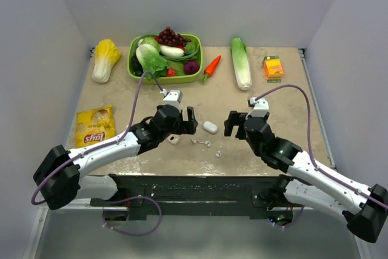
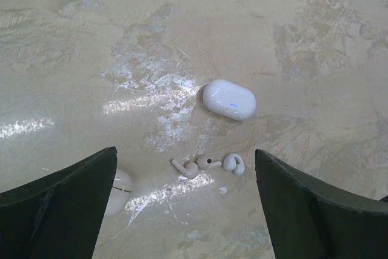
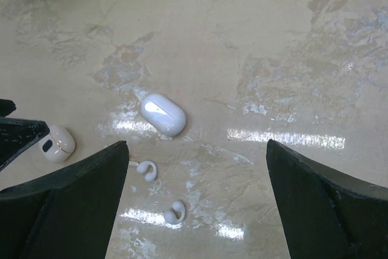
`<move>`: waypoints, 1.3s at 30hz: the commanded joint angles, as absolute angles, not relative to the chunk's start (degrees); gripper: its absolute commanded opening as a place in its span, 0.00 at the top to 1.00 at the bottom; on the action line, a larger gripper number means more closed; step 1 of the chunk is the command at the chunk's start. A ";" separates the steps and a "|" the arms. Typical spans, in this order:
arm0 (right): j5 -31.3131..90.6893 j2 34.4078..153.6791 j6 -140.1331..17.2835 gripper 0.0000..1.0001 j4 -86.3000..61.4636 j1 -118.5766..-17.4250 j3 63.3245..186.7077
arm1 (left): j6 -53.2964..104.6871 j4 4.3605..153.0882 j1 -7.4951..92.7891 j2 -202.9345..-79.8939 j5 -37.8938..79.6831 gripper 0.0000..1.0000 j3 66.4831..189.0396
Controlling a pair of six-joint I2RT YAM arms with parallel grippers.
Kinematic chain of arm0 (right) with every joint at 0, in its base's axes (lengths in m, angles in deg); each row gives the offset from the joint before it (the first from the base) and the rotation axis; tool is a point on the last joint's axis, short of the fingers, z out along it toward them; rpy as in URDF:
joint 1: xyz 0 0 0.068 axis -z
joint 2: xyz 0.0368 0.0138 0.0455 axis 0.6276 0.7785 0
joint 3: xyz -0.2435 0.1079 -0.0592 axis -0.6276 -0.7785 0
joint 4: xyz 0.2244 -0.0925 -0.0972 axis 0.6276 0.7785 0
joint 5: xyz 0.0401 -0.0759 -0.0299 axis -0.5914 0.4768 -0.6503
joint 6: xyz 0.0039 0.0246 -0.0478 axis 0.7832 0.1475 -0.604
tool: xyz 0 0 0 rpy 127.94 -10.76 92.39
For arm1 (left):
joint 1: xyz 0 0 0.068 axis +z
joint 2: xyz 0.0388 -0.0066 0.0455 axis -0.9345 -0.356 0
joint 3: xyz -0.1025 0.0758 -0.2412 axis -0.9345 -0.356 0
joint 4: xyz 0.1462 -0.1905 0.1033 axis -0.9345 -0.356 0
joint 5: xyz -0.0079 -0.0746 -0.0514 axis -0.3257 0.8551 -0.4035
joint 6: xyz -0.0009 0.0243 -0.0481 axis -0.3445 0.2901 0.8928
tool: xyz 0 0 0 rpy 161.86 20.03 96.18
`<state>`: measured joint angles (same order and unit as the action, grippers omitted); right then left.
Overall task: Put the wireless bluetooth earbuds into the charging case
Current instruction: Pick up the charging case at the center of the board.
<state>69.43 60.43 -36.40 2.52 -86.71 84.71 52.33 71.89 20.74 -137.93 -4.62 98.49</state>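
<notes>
The closed glossy white charging case (image 1: 210, 127) lies on the table between my two grippers; it also shows in the left wrist view (image 2: 229, 99) and the right wrist view (image 3: 163, 114). Two stemmed white earbuds (image 2: 185, 169) (image 2: 208, 162) and a curled one (image 2: 234, 163) lie just in front of it. A second curled earbud (image 3: 176, 212) lies nearer the right arm. My left gripper (image 1: 187, 125) (image 2: 185, 153) is open and empty above the earbuds. My right gripper (image 1: 233, 124) (image 3: 197, 144) is open and empty to the right of the case.
A small beige case (image 1: 173, 139) (image 3: 59, 144) lies by the left fingers, half hidden in the left wrist view (image 2: 119, 187). At the back are a green basket (image 1: 134, 74) of vegetables, a carrot (image 1: 211, 67), a cabbage (image 1: 105, 59), a long green vegetable (image 1: 241, 62) and an orange box (image 1: 273, 67). A chips bag (image 1: 94, 125) lies left.
</notes>
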 commanded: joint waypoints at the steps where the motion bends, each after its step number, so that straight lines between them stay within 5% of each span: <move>1: 70.47 57.79 -35.54 0.02 2.81 -86.69 87.79 | 48.04 74.69 20.81 -139.74 -3.36 0.00 101.19; 18: 59.83 49.88 -39.15 0.02 5.18 -86.69 91.75 | 30.56 67.92 19.40 -161.97 6.48 0.00 120.44; 39: 58.60 47.41 -39.41 0.02 6.85 -86.69 91.75 | 28.00 64.58 14.92 -174.19 -1.52 0.00 128.27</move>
<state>58.91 48.05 -38.92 6.82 -86.71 89.76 27.98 64.28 14.78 -173.29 0.97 124.65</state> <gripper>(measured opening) 0.982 0.997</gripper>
